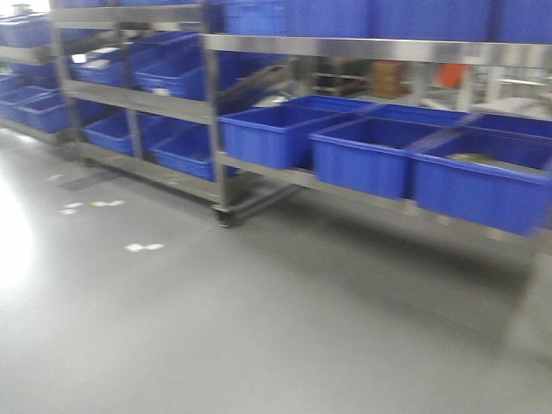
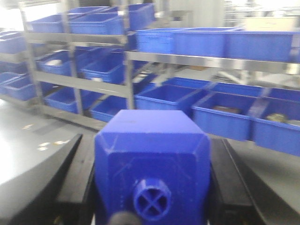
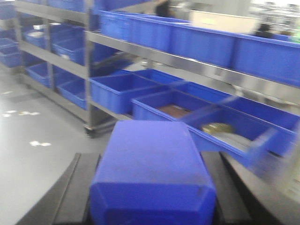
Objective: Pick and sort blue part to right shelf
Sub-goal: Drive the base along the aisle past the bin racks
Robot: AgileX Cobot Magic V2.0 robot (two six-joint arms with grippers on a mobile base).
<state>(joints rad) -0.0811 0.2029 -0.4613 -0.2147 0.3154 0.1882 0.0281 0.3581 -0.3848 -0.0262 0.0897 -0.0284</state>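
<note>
In the left wrist view the blue part [image 2: 152, 154] fills the foreground: a blue bottle-shaped block with sloped shoulders and a round, cross-marked raised cap [image 2: 152, 198] facing the camera. My left gripper [image 2: 151, 138] is shut on it, a black finger [image 2: 70, 173] against each side. A second blue block [image 3: 151, 173] sits in my right gripper [image 3: 150, 157], which is shut on it; its cap end is hidden. The right shelf [image 1: 379, 50] with blue bins stands ahead across the floor. Neither arm shows in the front view.
Steel shelving runs along the far side, a left unit [image 1: 129, 97] and a right unit, both loaded with blue bins [image 1: 362, 155]. Some bins hold parts [image 3: 218, 127]. Grey floor [image 1: 216, 328] lies between me and the shelves, with white marks [image 1: 142, 247].
</note>
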